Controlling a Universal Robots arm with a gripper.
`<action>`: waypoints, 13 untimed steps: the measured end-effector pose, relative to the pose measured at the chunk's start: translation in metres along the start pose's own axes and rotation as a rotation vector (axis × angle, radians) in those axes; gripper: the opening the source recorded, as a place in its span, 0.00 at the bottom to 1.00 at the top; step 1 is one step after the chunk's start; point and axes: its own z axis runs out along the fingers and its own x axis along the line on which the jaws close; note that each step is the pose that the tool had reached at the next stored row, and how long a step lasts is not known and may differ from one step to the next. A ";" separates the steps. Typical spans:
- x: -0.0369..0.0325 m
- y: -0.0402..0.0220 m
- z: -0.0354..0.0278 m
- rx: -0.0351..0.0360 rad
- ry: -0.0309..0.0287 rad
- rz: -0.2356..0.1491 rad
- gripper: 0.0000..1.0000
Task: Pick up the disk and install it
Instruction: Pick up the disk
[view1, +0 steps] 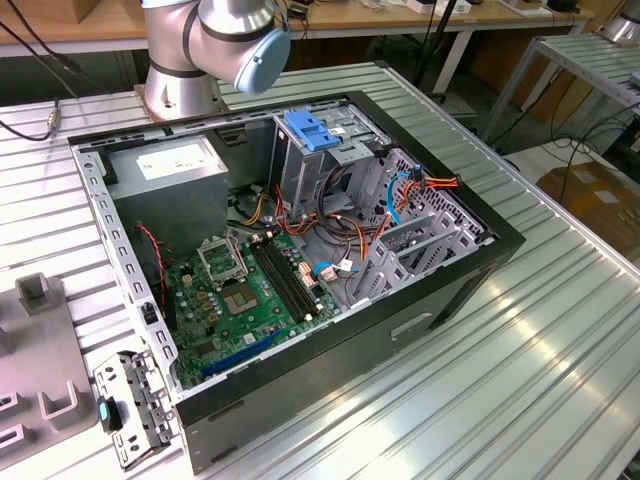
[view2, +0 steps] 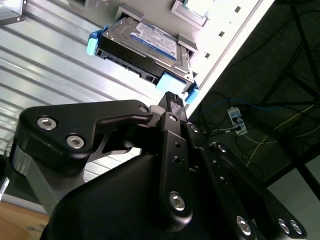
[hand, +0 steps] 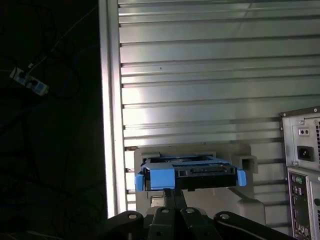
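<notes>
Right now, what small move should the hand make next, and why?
Probably open the fingers and lower the hand towards the disk: it lies in its grey holder near the table's edge, and the hand is still well above it, not yet around it.

The silver metal robot arm (view1: 185, 60) stands upright on its round base near the upper edge of the exterior view, toward the exterior view's left. Its thick joint carries a pale blue round cap (view1: 262, 58), which faces the exterior view's right. In both wrist views the black metal gripper (view2: 172, 98) (hand: 175, 192) points forward, away from the cameras. Its two slim fingers (view2: 174, 150) lie pressed together along their length. The black side links (view2: 75, 130) fold in toward the middle.
</notes>
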 end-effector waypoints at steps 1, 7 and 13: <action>0.0000 0.0000 0.0001 -0.0003 0.0004 -0.012 0.11; -0.0001 0.0000 0.0001 -0.0021 0.0040 -0.092 0.11; -0.0001 0.0000 0.0000 -0.0046 0.0091 -0.205 0.11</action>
